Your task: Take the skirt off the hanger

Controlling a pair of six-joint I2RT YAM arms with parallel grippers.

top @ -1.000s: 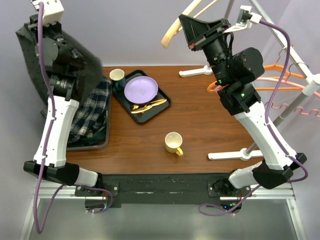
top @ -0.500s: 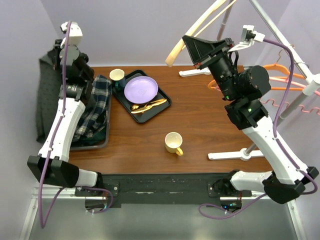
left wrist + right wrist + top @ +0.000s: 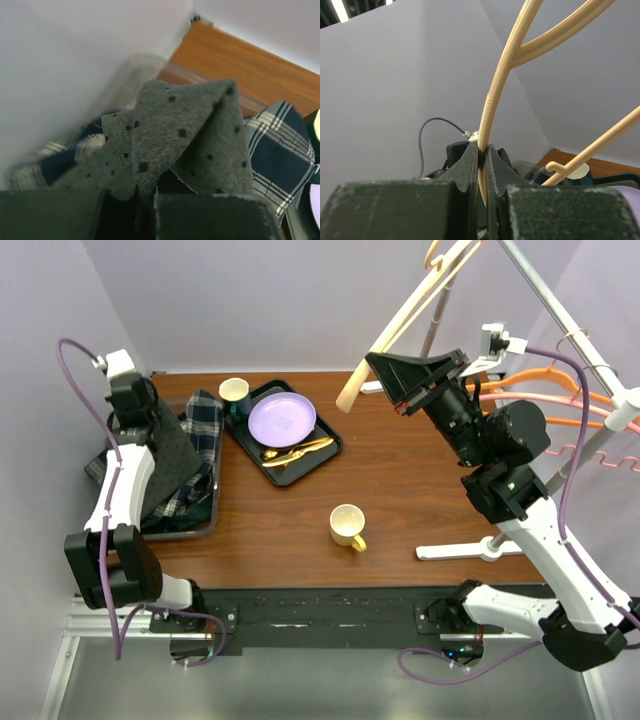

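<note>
My left pincer is pinched tight on a fold of the dotted skirt, over the plaid cloth in the bin. My right pincer clamps the bare hanger high, well apart; I'd lower the skirt fully before releasing.

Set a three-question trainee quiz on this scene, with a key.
1. True or false: the grey skirt hangs on the cream hanger.
2. The right tool is: A) open and empty, B) shut on the hanger, C) shut on the skirt.
3. Fill in: the left tool holds the skirt over a ___ cloth lying in the bin.
Key: 1 false; 2 B; 3 plaid.
</note>
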